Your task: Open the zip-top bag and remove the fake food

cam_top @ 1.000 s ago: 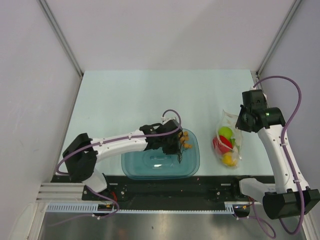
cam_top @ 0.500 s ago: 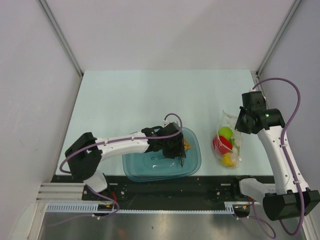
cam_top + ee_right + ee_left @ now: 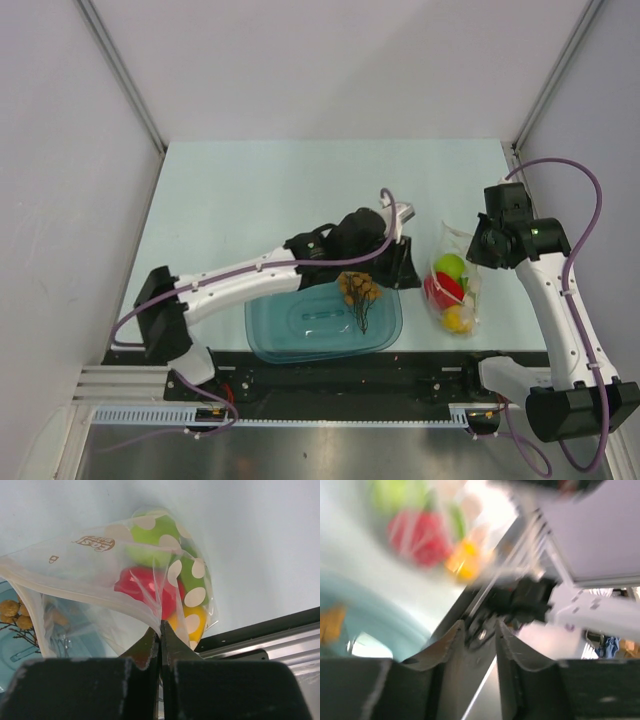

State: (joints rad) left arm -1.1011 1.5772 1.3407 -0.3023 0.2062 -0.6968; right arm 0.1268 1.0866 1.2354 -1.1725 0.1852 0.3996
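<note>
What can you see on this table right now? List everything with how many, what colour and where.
Clear crinkly zip-top bag with white dots: one, on the table right of the tub.
Green rounded toy fruit: at least one, inside the bag.
Red toy piece: one, inside the bag.
Yellow rounded toy piece: one, at the bag's near end.
Bunch of orange-brown balls on dark stems: one, lying in the tub's right side.
Teal translucent rectangular tub: one, near edge, centre.
Pale table: one.
Left gripper: black, open, empty, between tub and bag.
Right gripper: black, shut on the bag's edge.
</note>
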